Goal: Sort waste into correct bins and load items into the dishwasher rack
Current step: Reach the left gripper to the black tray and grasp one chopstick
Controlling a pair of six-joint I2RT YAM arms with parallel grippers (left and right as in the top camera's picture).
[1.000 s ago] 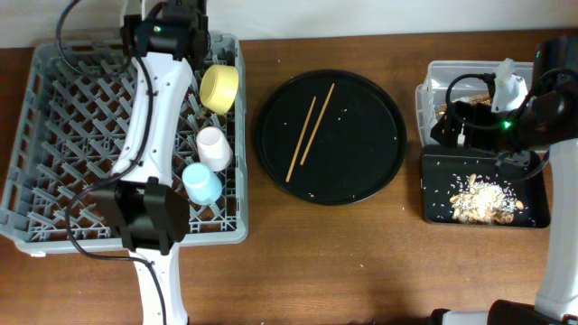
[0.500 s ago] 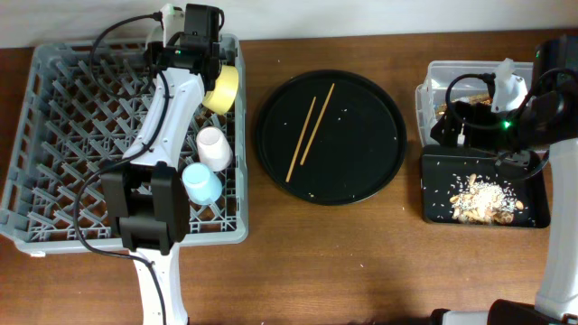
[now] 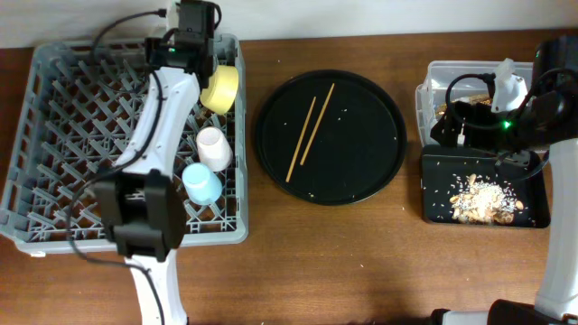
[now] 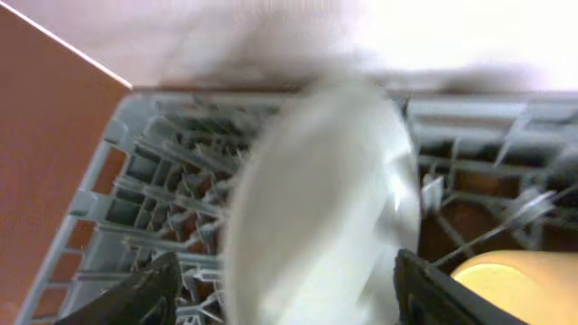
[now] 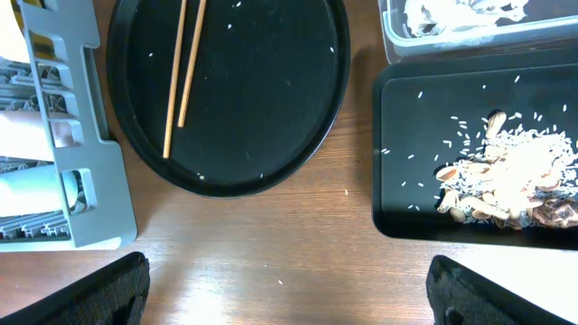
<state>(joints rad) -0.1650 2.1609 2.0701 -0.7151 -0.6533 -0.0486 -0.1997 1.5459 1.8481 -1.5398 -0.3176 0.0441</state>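
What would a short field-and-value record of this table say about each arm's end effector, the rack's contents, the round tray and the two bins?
Left end effector: open, over the dishwasher rack, with a blurred pale plate in front of it
Right end effector: open, holding nothing, above bare table near the bins
Rack contents seen from overhead: yellow bowl, pink cup, light-blue cup
Round black tray: chopsticks, a few crumbs
Clear tub: white tissue
Flat black tray: food scraps
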